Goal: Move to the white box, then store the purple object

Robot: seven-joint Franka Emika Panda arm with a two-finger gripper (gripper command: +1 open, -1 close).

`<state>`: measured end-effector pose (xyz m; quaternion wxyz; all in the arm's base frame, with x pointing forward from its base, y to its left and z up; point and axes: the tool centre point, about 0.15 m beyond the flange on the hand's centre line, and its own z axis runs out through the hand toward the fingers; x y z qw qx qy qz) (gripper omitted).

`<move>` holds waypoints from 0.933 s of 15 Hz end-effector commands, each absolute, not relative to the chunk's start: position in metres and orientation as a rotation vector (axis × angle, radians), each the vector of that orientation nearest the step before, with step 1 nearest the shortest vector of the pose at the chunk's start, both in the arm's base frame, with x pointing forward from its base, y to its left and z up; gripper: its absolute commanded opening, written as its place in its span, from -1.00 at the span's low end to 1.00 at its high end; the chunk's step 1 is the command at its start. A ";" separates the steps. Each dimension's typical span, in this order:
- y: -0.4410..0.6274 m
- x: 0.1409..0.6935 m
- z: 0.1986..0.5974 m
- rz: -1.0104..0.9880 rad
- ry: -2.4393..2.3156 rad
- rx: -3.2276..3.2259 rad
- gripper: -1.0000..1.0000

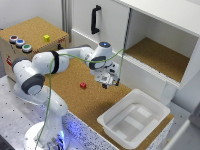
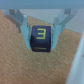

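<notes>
- The arm's gripper (image 1: 111,81) hangs above the cork board; in the wrist view its two fingers (image 2: 23,28) press against the sides of the small dark purple block marked with a yellow 3 (image 2: 40,39), holding it.
- The shallow white plastic tub with a flared rim (image 1: 111,125) sits below the gripper, off toward the exterior view's right and well apart; its long axis runs diagonally.
- By my judgement, the coming move is a carry across and down over its open middle.

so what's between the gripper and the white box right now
Nothing: in the exterior view only bare cork separates the gripper, shut on the purple object, from the white box.
</notes>
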<state>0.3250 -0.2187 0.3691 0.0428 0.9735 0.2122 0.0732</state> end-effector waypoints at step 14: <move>-0.462 0.397 0.263 0.032 0.664 3.230 -1.00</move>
